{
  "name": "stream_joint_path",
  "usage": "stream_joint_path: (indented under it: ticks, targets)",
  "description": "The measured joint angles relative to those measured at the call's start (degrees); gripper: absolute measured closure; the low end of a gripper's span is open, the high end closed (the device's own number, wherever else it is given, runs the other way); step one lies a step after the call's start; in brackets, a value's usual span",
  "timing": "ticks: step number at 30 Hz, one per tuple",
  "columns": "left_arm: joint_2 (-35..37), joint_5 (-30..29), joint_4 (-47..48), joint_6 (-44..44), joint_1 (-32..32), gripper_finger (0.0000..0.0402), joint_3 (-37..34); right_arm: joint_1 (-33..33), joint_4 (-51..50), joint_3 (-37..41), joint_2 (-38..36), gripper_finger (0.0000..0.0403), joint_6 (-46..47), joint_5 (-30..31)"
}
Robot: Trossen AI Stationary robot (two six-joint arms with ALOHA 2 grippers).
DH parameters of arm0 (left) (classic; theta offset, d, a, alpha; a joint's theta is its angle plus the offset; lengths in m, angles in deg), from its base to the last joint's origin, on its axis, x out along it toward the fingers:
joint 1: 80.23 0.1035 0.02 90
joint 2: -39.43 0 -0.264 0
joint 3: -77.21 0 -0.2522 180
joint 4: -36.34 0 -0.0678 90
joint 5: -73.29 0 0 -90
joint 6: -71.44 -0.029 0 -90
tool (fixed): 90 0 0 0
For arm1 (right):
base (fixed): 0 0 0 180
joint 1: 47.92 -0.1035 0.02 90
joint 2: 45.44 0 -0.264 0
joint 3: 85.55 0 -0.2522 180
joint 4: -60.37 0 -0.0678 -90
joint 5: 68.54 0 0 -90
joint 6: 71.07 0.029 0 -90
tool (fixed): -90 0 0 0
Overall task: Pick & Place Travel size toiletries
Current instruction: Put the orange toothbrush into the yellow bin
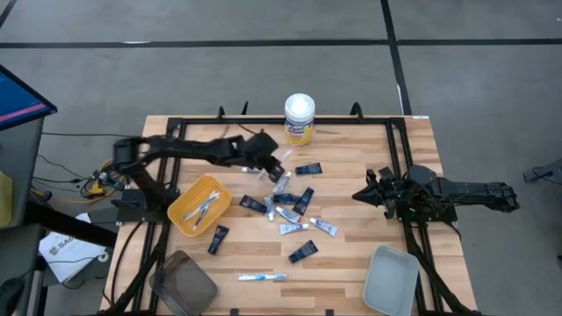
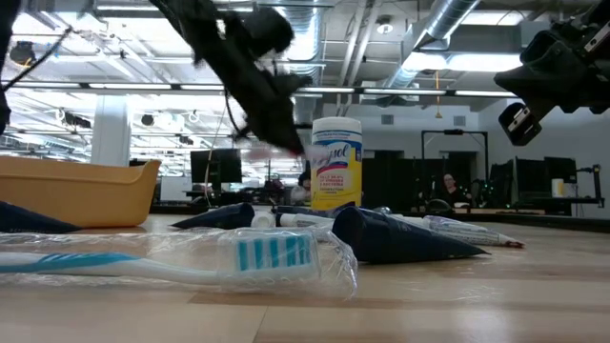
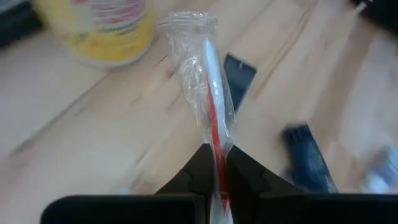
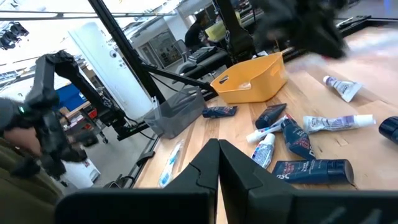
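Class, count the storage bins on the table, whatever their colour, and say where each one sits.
3: a yellow bin at the left holding toiletries, a dark grey bin at the near-left corner, and a pale grey bin at the near right.

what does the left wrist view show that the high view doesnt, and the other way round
Only the left wrist view shows the left gripper shut on a wrapped toothbrush, its red stripe and clear wrapper visible.

Only the high view shows the whole layout: the yellow bin, the grey bin, the white tray, a second toothbrush near the front edge, and the right gripper waiting at the table's right side.

Both show the yellow canister and dark tubes on the wooden table.
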Motion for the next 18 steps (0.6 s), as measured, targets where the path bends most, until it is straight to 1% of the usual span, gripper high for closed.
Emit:
stream_joint_path:
  ticks: [1,5,9,15,18]
  targets:
    - [2.3,0.0,1.4,0.0,-0.2,0.0382,0.0,0.0,0.0,0.0,0.0,0.0403,0.0,0.0]
    - [11.1,-1.0,14.0,1.3,-1.3,0.0382,0.0,0.0,0.0,0.0,0.0,0.0403,0.0,0.0]
    - [18.9,-4.5,25.5,5.9,-4.2,0.0381,-0.6,0.0,0.0,0.0,0.1,0.0403,0.0,0.0]
    - [29.5,-7.0,36.2,18.8,-11.6,0.0381,-5.1,0.1,0.0,0.0,0.4,0.0403,0.0,0.0]
    - [33.9,-7.1,38.5,25.8,-16.6,0.0381,-8.6,0.0,0.0,0.0,0.8,0.0403,0.0,0.0]
